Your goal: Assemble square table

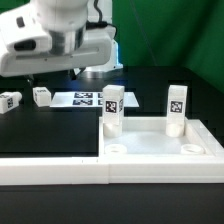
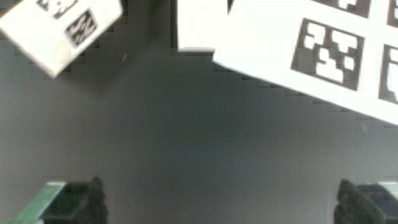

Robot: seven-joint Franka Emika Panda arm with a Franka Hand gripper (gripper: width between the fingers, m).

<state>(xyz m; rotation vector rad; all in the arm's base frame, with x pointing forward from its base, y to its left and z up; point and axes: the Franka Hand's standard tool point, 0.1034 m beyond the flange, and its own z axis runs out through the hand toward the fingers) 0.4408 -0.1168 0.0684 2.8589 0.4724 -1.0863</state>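
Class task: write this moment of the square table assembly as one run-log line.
claw: open, empty | upright legs on tabletop: two | loose legs beside marker board: two

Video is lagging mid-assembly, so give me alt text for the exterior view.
The square tabletop lies at the exterior view's lower right with two upright legs standing on it. Two loose legs lie on the black table at that view's left, near the marker board, with the white arm above them.
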